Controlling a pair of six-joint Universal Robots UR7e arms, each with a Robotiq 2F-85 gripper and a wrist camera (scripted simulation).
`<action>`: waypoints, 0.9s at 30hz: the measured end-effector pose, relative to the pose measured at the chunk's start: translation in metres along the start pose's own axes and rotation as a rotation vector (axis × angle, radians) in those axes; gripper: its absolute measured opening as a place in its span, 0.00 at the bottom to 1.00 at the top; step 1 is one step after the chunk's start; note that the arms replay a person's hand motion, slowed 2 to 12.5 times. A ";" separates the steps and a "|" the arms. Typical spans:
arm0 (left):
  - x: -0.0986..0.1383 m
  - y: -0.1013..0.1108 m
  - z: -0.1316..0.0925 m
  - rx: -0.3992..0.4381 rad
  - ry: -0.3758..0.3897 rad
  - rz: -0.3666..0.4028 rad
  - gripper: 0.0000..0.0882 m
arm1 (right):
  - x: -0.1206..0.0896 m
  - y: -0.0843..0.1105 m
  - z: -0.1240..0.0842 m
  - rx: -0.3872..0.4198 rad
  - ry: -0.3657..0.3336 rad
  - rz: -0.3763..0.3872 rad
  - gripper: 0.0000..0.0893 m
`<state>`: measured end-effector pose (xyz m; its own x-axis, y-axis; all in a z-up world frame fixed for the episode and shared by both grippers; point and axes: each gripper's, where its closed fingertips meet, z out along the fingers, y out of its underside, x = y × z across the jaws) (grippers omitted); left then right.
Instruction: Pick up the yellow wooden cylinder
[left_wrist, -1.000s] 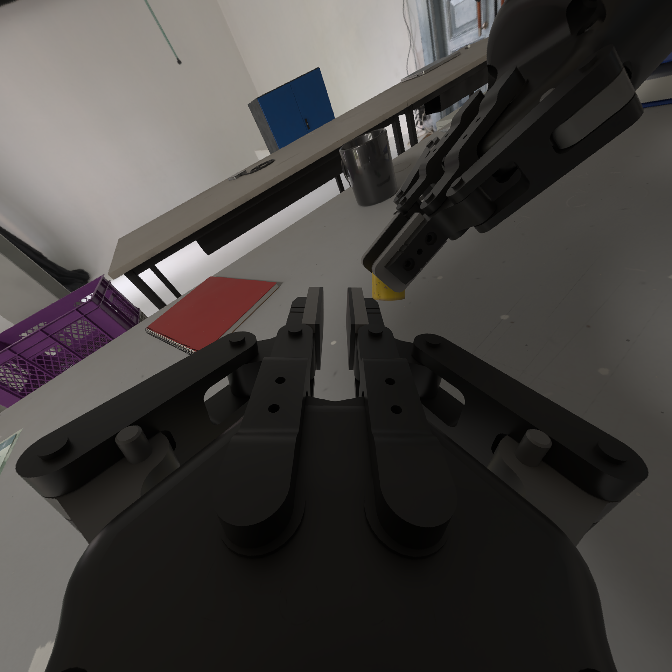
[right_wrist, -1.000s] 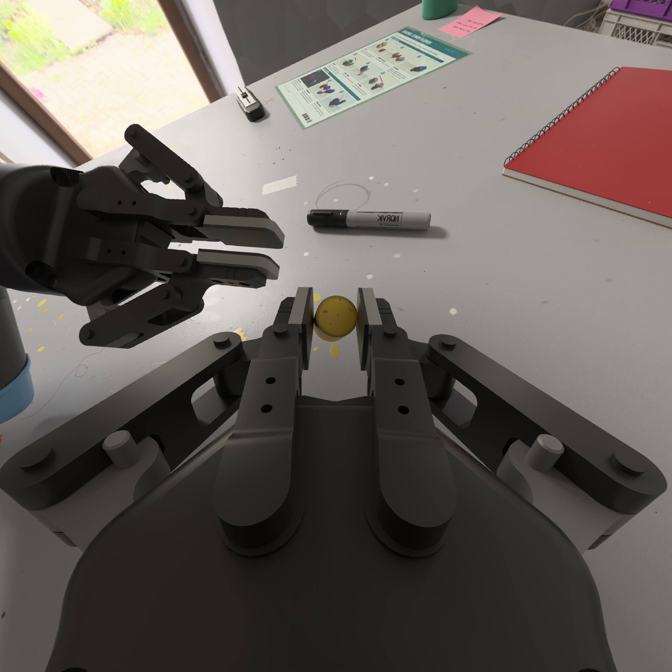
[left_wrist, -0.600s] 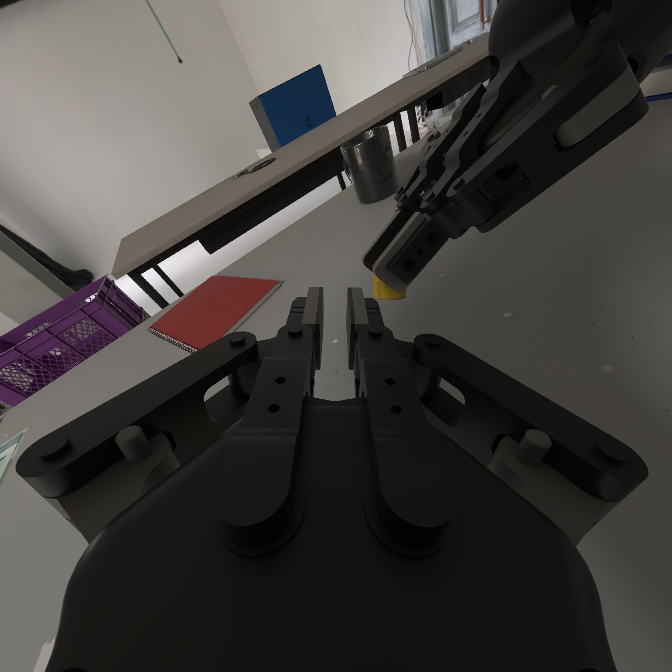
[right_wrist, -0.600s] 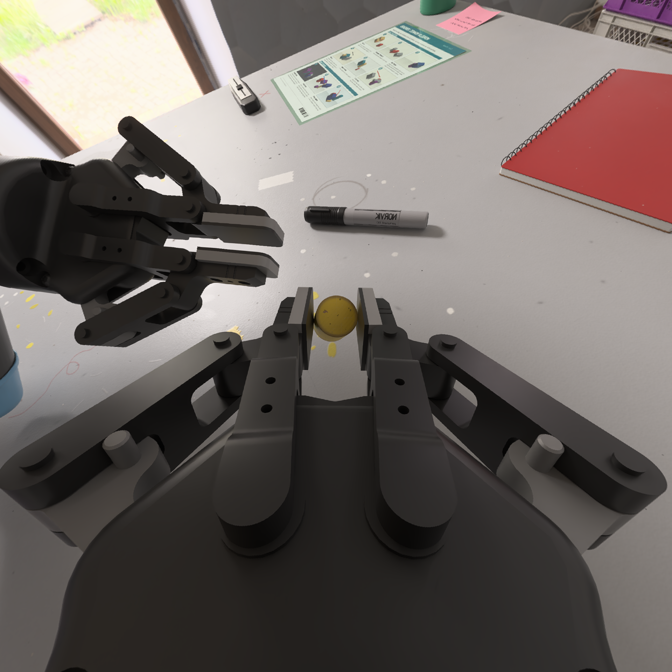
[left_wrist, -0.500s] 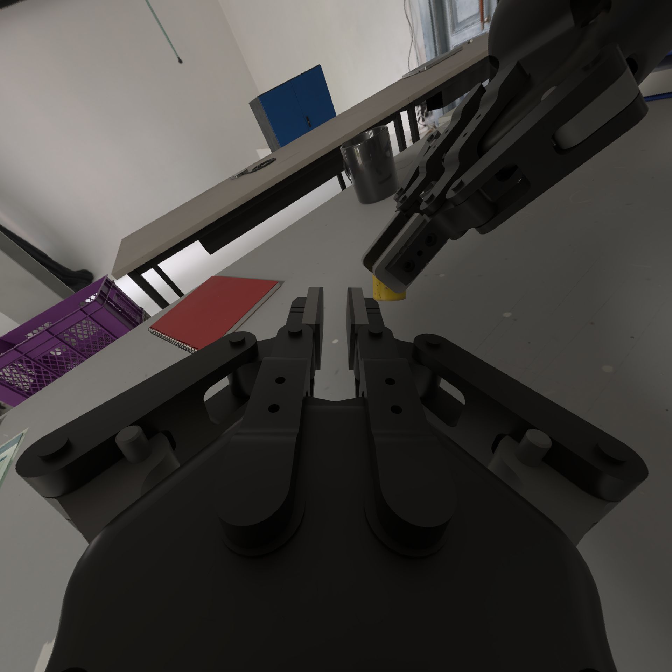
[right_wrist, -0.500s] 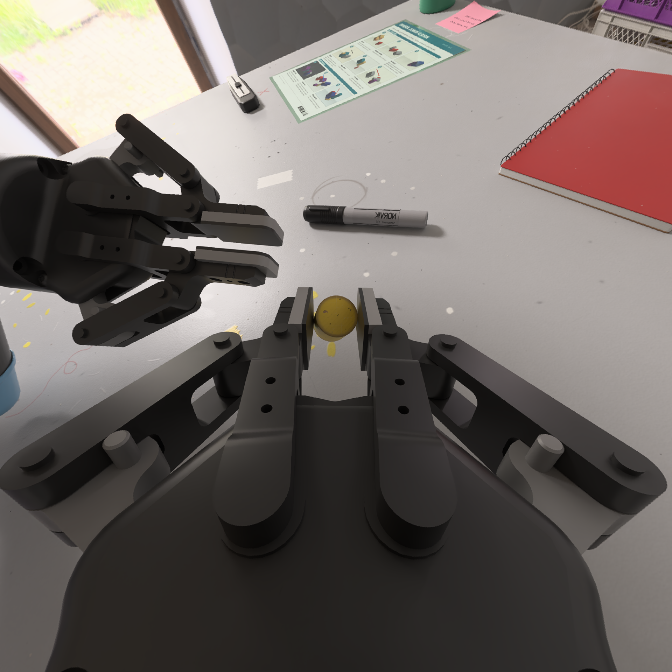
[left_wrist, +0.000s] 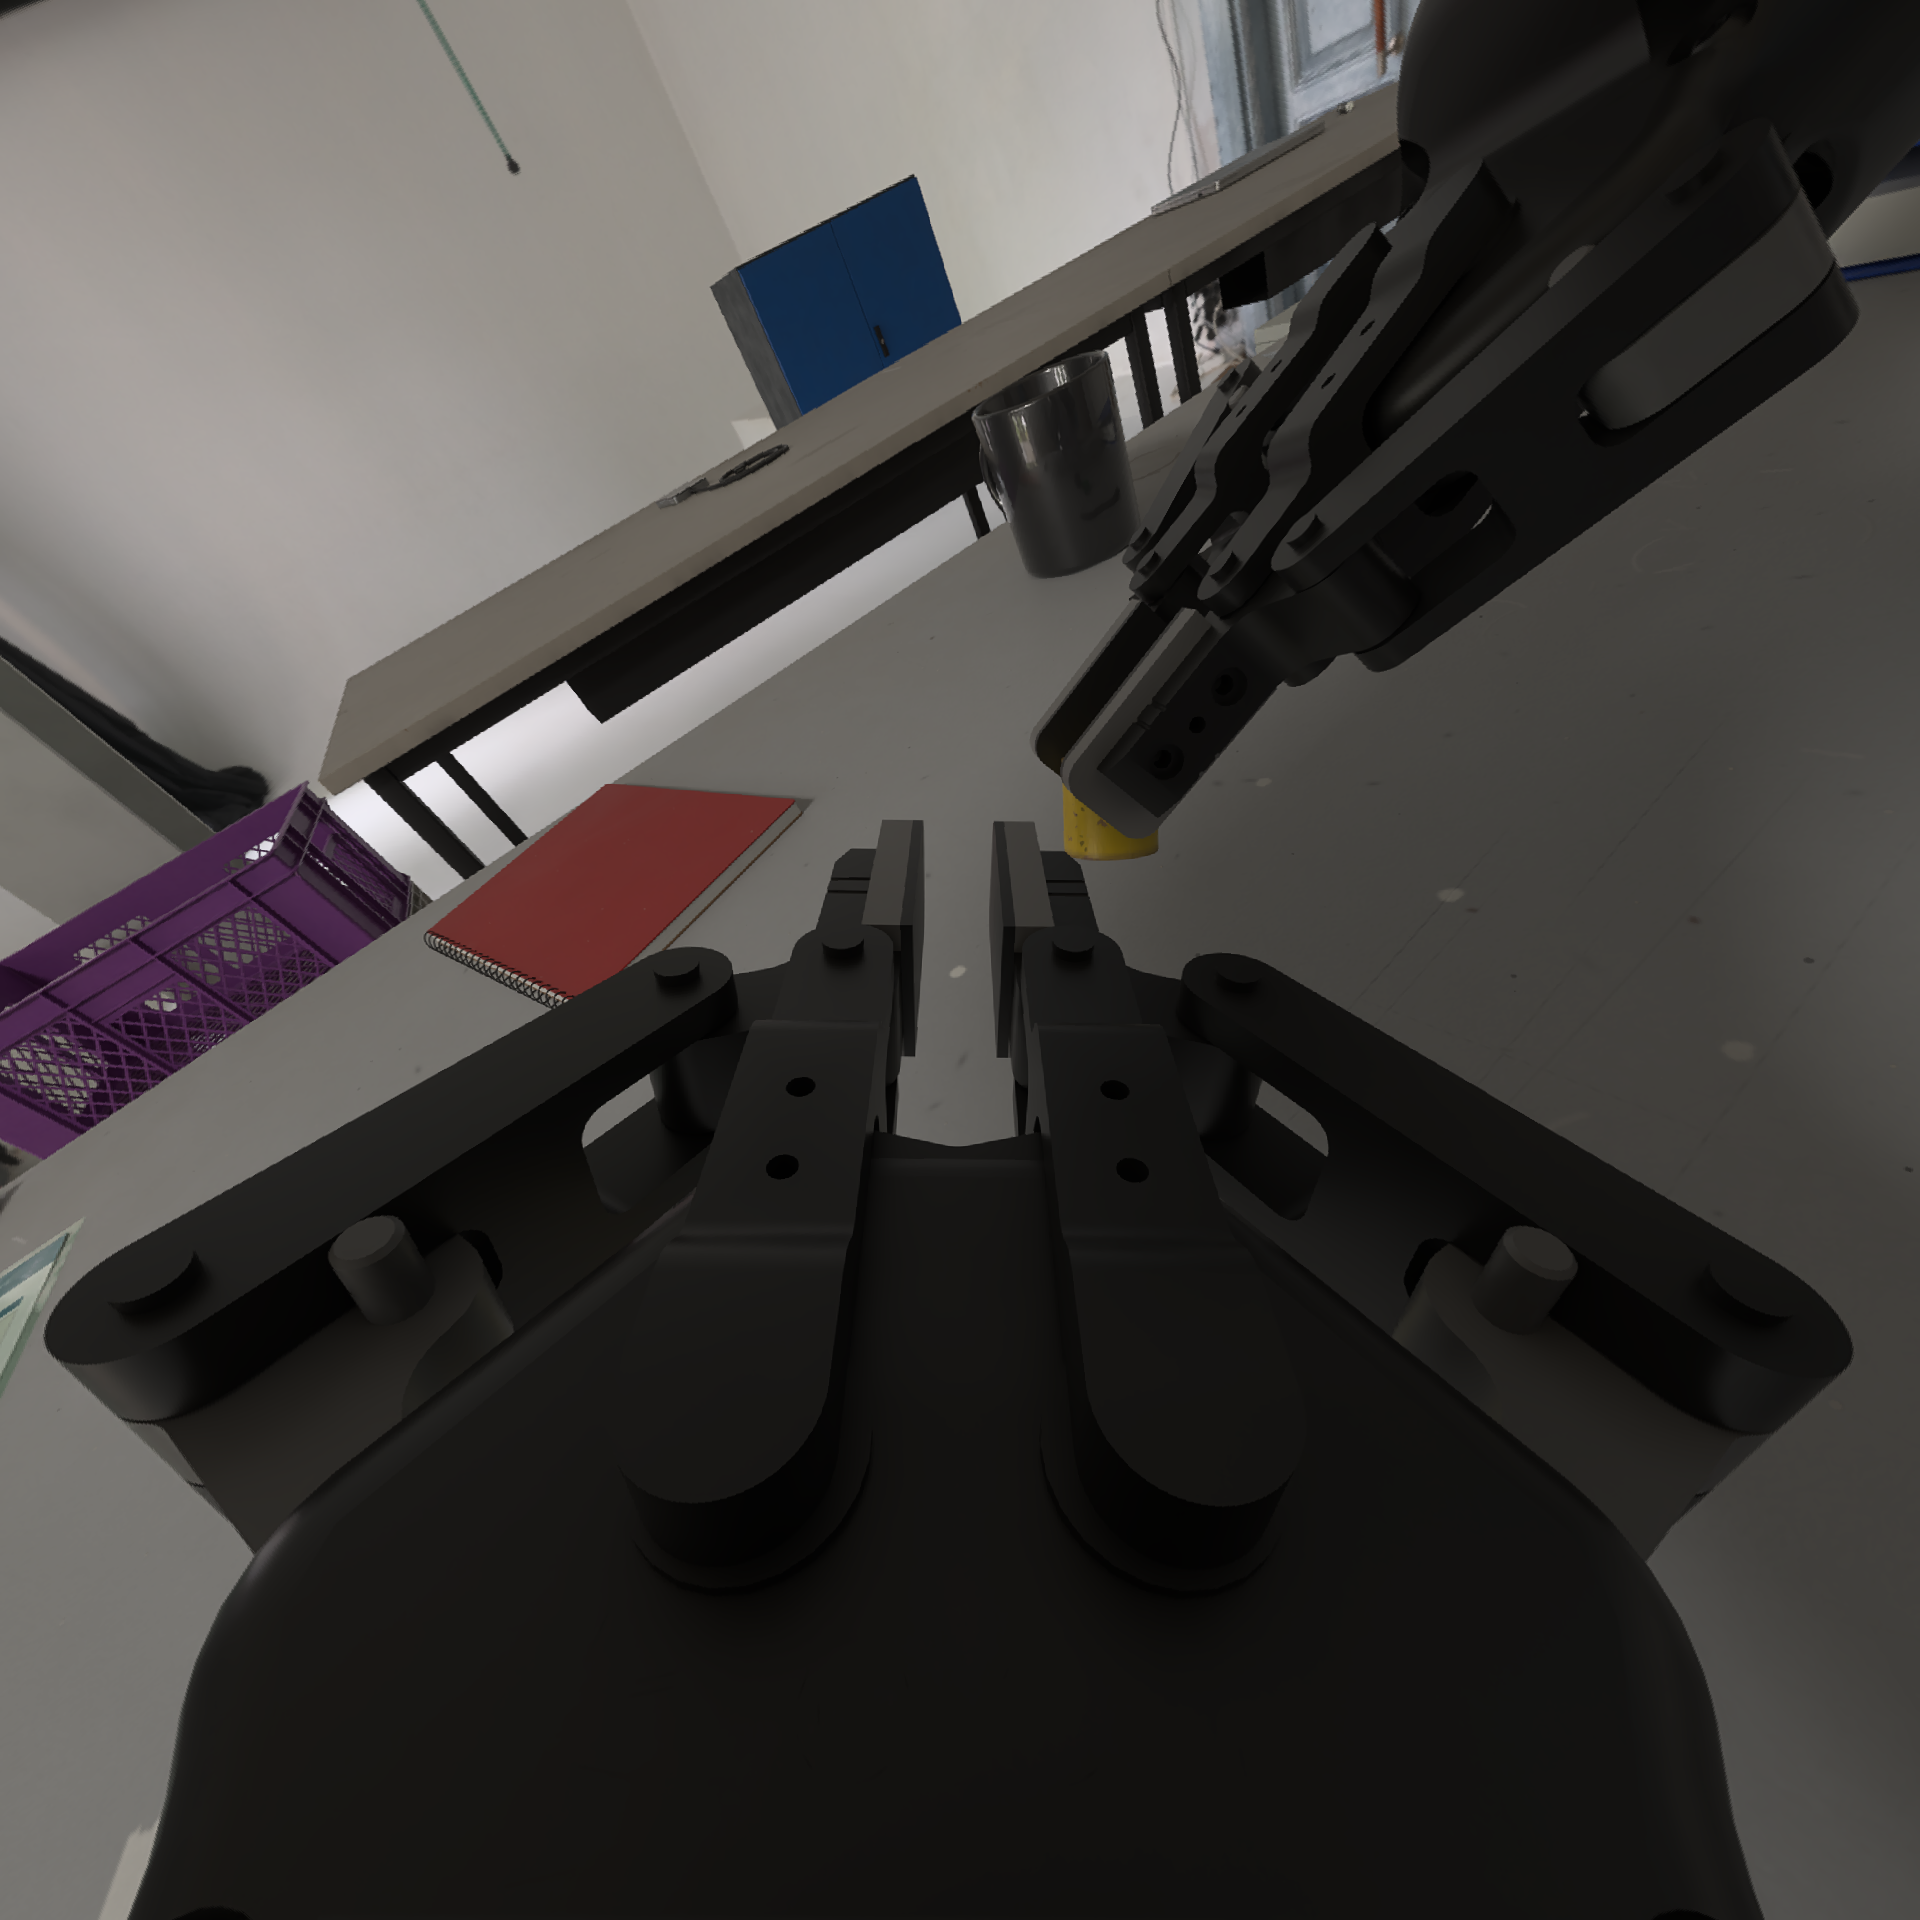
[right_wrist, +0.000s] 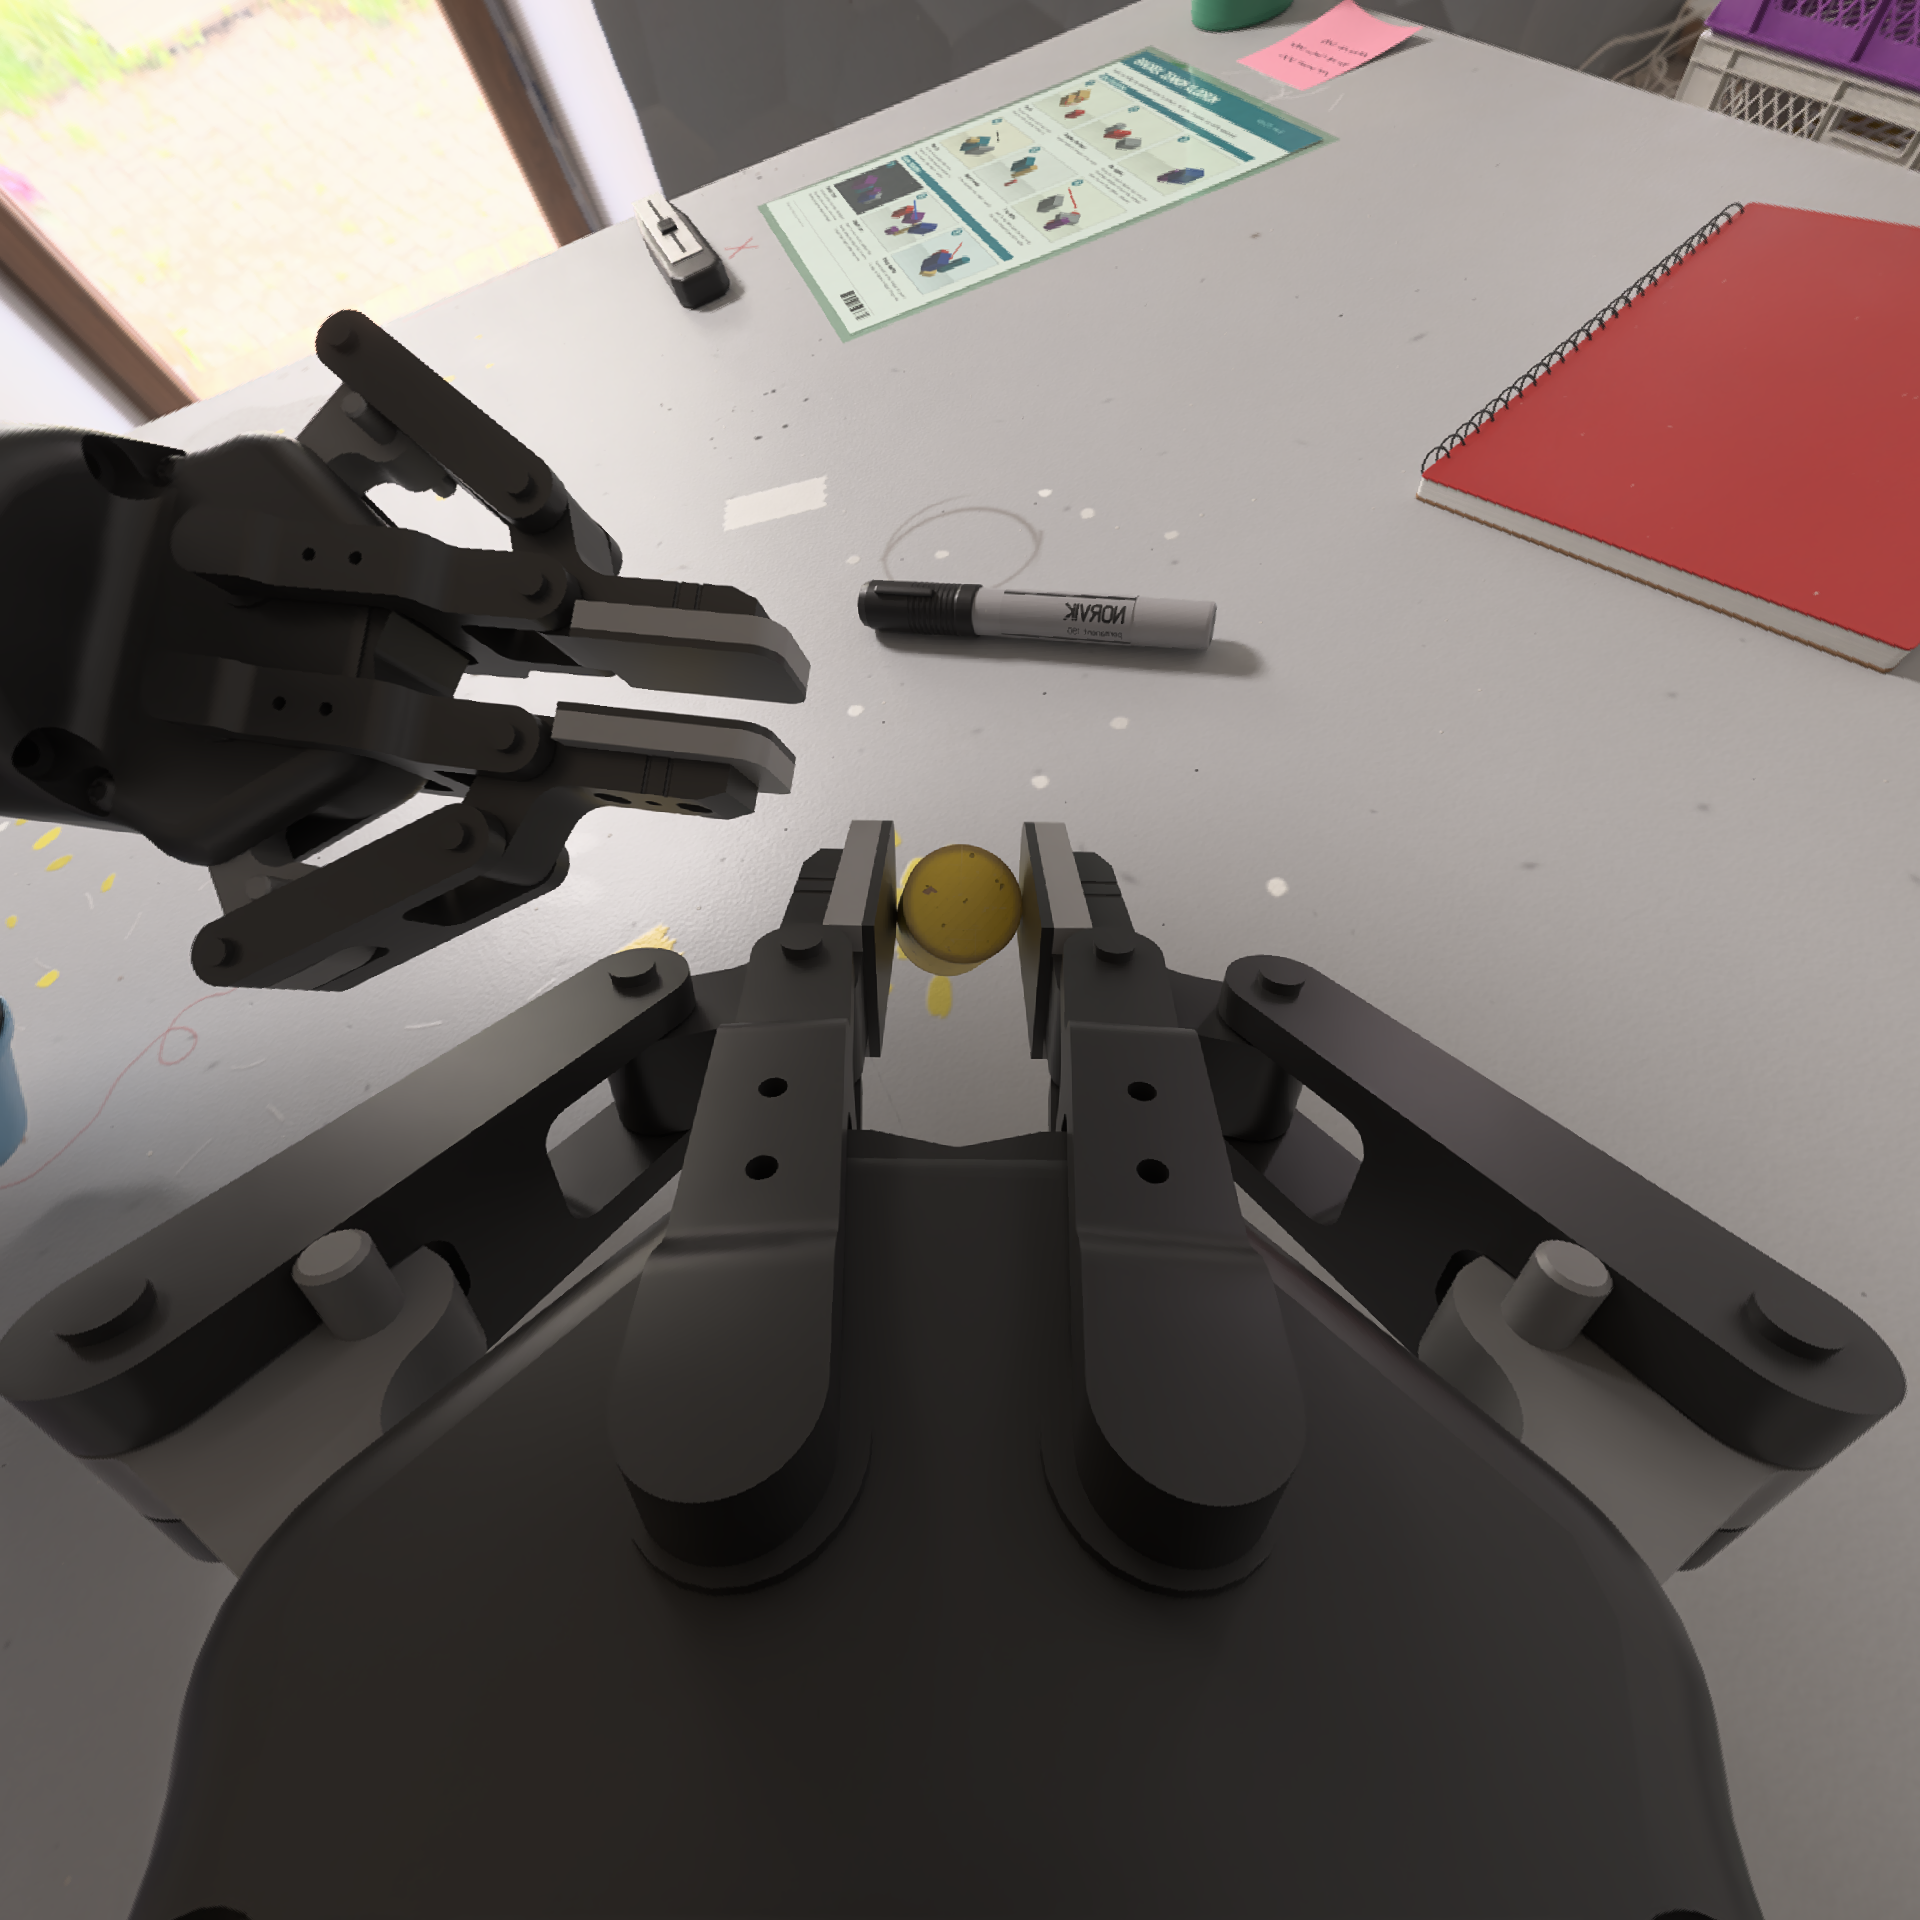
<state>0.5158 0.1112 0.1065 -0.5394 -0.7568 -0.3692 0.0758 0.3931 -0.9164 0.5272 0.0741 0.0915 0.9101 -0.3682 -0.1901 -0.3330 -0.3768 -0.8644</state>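
Note:
The yellow wooden cylinder (right_wrist: 958, 904) stands upright between my right gripper's (right_wrist: 958, 894) fingers, which are shut on its sides. In the left wrist view its lower end (left_wrist: 1103, 840) sticks out below the right gripper (left_wrist: 1127, 774), at or just above the grey table (right_wrist: 1455, 935); I cannot tell if it touches. My left gripper (left_wrist: 956, 883) is empty, its fingers nearly together with a narrow gap, low over the table just left of the cylinder. It also shows in the right wrist view (right_wrist: 717, 701).
A black-capped marker (right_wrist: 1039, 618) lies beyond the cylinder. A red spiral notebook (right_wrist: 1714, 416) lies at right, a printed sheet (right_wrist: 1039, 182) and a small stapler-like object (right_wrist: 681, 249) farther back. A metal mug (left_wrist: 1060, 478) and a purple crate (left_wrist: 177, 977) are near the table's edges.
My right gripper keeps its hold on the cylinder. The left gripper has drifted slightly to the left in the right wrist view. Little else differs.

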 end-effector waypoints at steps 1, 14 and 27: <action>0.000 0.000 0.000 0.000 0.000 0.000 0.13 | 0.000 0.000 0.000 0.000 0.000 -0.001 0.24; 0.000 0.000 0.001 -0.006 -0.003 0.002 0.13 | 0.000 0.000 0.001 -0.004 0.017 -0.017 0.24; -0.001 0.000 0.001 -0.015 -0.006 -0.018 0.13 | 0.001 -0.003 -0.001 0.002 0.063 -0.063 0.24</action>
<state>0.5169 0.1114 0.1066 -0.5354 -0.7669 -0.3539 0.0533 0.3875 -0.9203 0.5294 0.0742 0.0941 0.9120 -0.3963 -0.1057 -0.2748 -0.3992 -0.8747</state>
